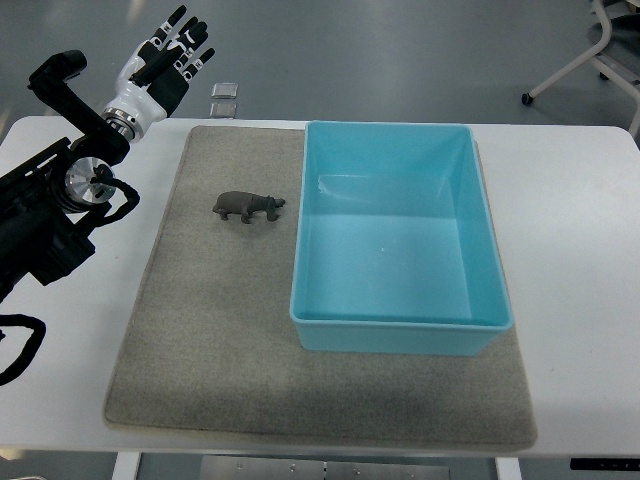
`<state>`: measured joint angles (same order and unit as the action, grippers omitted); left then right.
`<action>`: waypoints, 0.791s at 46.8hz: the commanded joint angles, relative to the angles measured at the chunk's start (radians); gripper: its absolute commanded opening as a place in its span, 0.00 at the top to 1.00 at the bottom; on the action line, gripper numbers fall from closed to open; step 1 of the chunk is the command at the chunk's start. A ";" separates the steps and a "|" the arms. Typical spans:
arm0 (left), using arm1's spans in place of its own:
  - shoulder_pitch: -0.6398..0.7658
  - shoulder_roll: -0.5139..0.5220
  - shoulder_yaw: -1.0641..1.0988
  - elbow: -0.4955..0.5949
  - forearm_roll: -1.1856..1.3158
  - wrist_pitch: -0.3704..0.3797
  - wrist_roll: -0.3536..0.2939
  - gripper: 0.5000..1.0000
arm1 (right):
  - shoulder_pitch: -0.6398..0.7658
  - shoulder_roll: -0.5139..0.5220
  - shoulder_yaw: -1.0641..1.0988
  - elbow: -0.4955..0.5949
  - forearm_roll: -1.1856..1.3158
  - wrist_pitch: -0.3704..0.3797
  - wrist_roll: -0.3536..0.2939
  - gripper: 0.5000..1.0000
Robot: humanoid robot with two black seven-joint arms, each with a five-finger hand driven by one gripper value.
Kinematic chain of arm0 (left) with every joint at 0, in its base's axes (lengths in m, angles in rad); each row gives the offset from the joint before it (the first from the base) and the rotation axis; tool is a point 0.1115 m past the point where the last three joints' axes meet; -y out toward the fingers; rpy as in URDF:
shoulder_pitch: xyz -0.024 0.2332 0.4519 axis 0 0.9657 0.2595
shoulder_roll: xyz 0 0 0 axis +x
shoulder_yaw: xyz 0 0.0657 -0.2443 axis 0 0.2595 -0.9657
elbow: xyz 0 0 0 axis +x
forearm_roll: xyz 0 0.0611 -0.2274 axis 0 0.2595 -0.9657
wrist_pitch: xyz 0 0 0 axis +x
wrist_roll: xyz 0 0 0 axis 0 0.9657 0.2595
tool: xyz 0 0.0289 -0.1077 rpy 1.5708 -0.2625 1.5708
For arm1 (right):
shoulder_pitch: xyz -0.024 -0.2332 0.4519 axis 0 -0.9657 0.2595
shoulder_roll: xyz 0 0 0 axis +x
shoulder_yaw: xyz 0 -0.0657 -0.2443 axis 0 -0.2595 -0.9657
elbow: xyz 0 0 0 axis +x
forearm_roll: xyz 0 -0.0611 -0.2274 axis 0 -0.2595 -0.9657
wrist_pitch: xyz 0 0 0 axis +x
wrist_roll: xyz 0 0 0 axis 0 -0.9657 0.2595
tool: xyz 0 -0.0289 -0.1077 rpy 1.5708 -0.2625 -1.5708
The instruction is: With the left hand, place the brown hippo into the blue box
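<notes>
A small dark brown animal figure (247, 207) stands on the grey mat (200, 330), just left of the blue box (400, 320). The box is open-topped and holds nothing. My left hand (172, 55) is raised at the top left, beyond the table's far edge, its fingers spread and holding nothing. It is well away from the figure, up and to the left of it. The right arm does not show.
The white table (570, 260) carries the mat and the box. My left arm's dark links and cables (50, 220) lie along the left edge. Two small clear squares (225, 98) lie on the floor beyond the table. A chair base (600, 50) stands at the top right.
</notes>
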<state>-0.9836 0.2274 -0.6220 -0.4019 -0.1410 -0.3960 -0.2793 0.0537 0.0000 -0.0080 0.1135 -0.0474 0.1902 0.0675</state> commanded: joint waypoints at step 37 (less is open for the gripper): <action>-0.009 0.015 0.015 -0.018 0.032 0.022 0.002 0.01 | 0.000 0.000 0.000 0.000 0.000 0.000 0.000 0.13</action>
<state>-0.9889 0.2426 -0.6066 -0.4189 -0.1075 -0.3748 -0.2776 0.0535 0.0000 -0.0079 0.1135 -0.0474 0.1902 0.0675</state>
